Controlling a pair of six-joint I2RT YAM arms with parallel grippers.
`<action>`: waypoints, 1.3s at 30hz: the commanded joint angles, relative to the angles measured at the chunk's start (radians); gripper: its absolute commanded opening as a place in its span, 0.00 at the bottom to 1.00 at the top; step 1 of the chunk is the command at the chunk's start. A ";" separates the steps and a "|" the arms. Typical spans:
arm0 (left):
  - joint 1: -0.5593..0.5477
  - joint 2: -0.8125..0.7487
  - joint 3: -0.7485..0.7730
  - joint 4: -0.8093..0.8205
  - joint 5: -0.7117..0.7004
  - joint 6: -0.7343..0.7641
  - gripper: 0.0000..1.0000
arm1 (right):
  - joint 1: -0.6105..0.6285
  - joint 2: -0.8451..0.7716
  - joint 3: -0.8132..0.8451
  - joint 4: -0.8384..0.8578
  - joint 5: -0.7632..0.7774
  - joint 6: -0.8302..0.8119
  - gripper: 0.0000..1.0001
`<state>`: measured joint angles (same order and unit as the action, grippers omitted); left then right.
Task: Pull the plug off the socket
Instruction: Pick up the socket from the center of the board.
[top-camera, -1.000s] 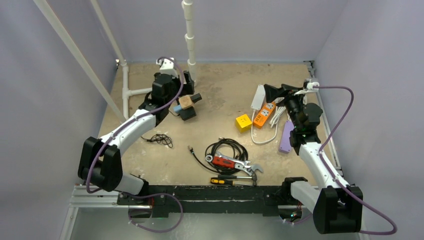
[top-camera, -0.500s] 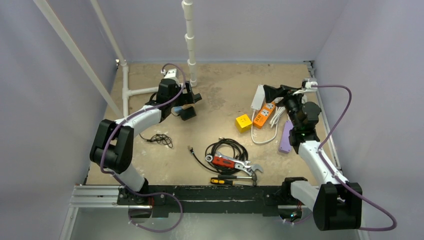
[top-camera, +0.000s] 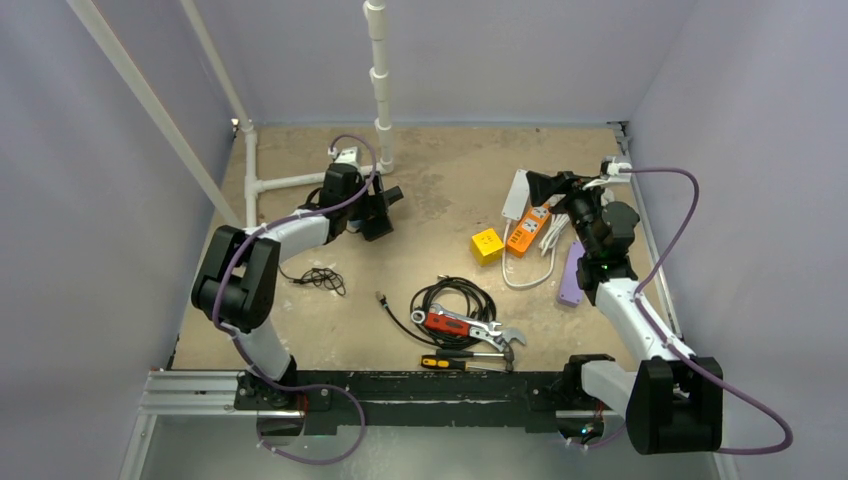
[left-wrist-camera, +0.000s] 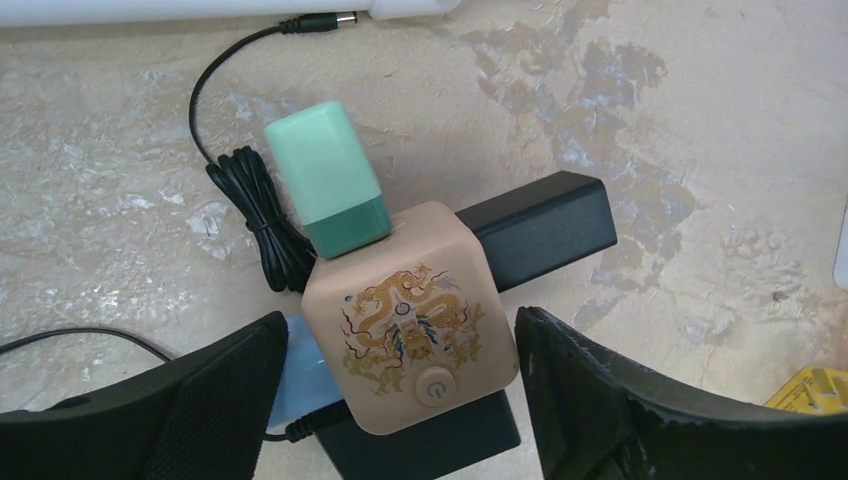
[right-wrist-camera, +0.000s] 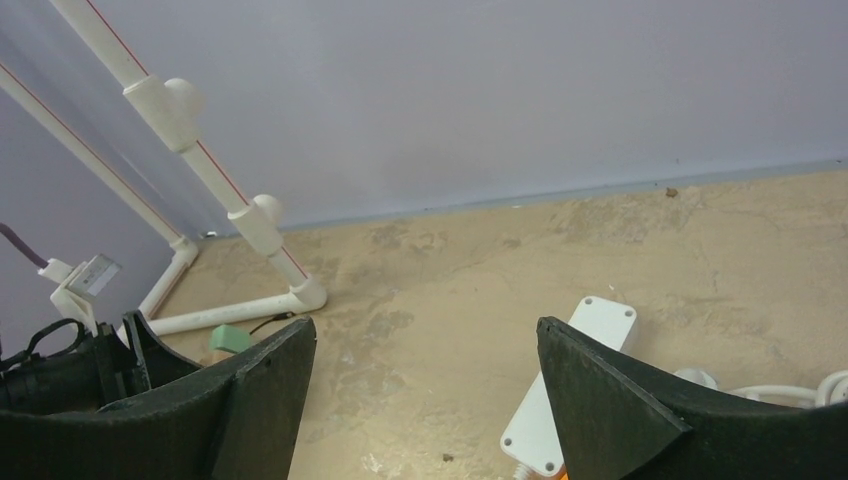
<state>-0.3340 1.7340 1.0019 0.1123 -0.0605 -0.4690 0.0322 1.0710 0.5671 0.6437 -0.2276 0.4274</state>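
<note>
Two fingers of my left gripper (left-wrist-camera: 400, 335) stand apart, flanking the beige cube socket (left-wrist-camera: 405, 290) by the white pipes (top-camera: 285, 182), likely to brace it. A green plug (left-wrist-camera: 325, 175) juts from its far side; a black adapter (left-wrist-camera: 545, 215) and blue plug (left-wrist-camera: 300, 352) occupy others. My right gripper (right-wrist-camera: 425, 335), also spread, hangs idle. Plug prongs are hidden.

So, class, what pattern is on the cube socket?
The cube socket bears a golden dragon print, clearest in the left wrist view.
</note>
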 joint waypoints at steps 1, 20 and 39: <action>0.024 0.003 0.031 0.056 0.003 -0.028 0.78 | 0.002 0.001 0.013 0.022 -0.016 -0.003 0.83; 0.076 0.089 0.083 0.078 0.106 -0.010 0.89 | 0.002 0.032 0.015 0.033 -0.032 0.004 0.83; 0.094 0.069 0.098 0.097 0.114 -0.032 0.78 | 0.001 0.056 0.014 0.046 -0.048 0.010 0.84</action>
<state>-0.2615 1.8214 1.0660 0.1799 0.0486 -0.4900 0.0322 1.1240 0.5671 0.6495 -0.2546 0.4305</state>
